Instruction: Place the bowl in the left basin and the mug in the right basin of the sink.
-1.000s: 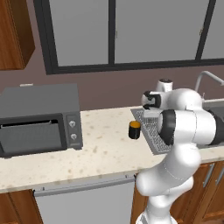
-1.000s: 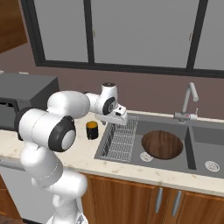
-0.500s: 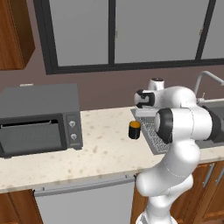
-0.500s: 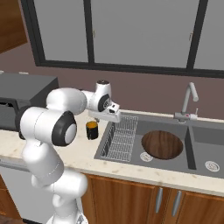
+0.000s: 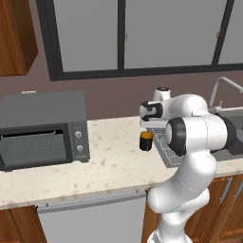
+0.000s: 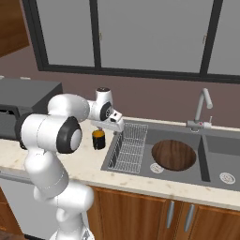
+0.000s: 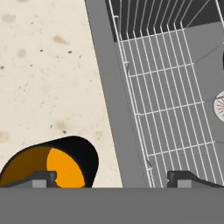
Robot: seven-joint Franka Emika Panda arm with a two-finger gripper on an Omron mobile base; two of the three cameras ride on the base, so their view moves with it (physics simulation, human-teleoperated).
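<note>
The mug (image 5: 145, 141), black with an orange inside, stands upright on the speckled counter just left of the sink's wire rack (image 6: 130, 145). In the hand view the mug (image 7: 52, 164) lies at the lower left, under one fingertip (image 7: 41, 177). My gripper (image 5: 146, 125) hovers just above the mug and the sink's left rim, open and holding nothing; it also appears from the other side (image 6: 114, 127) and looking down (image 7: 113, 179). The brown wooden bowl (image 6: 173, 154) rests in the left basin (image 6: 157, 167). The right basin (image 6: 224, 161) holds only its drain.
A dark microwave (image 5: 42, 128) stands on the counter (image 5: 109, 161) at the left. The curved silver faucet (image 6: 201, 110) rises behind the sink between the basins. A window wall runs behind the counter.
The hand has swung left from over the wire rack to above the mug and sink rim. The jaws stayed open; mug and bowl have not moved.
</note>
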